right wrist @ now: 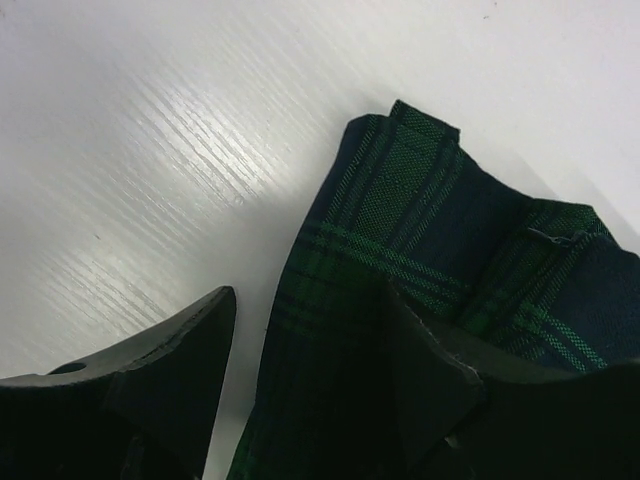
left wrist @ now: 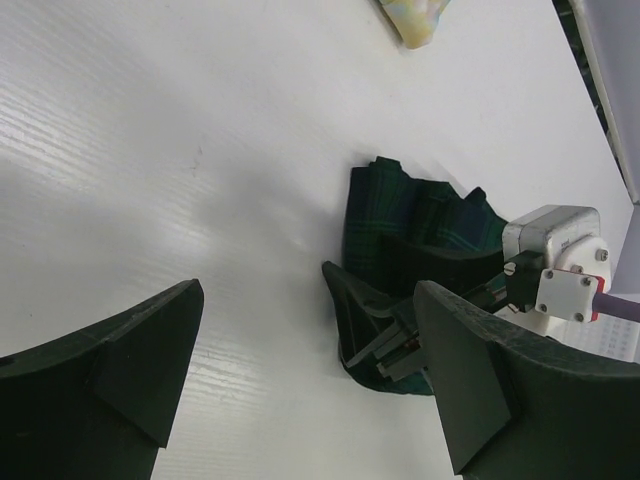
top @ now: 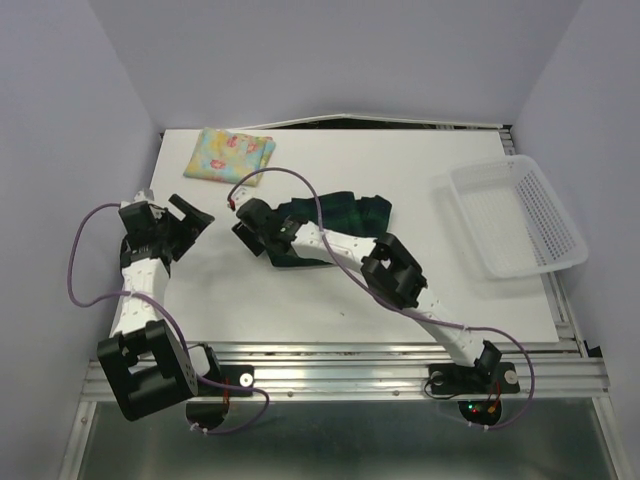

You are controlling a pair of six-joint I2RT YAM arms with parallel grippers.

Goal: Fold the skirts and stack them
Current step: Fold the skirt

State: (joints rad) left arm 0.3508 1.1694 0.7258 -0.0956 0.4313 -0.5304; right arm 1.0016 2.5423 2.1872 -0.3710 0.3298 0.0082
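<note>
While the left claw hovers wide open over the table, the right claw stands spread astride an edge of the plaid skirt; the floral skirt lies folded, well apart.

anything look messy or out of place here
Only the dark green-and-navy plaid cloth skirt, mid-table under the right gripper: it lies bunched and uneven, unlike the pale yellow flower-print skirt folded neatly at the far left corner.

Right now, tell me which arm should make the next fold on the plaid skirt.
Right. The right gripper hangs open at the edge of the plaid skirt, one finger over the cloth. The left gripper is open above bare table, clear of it.
</note>
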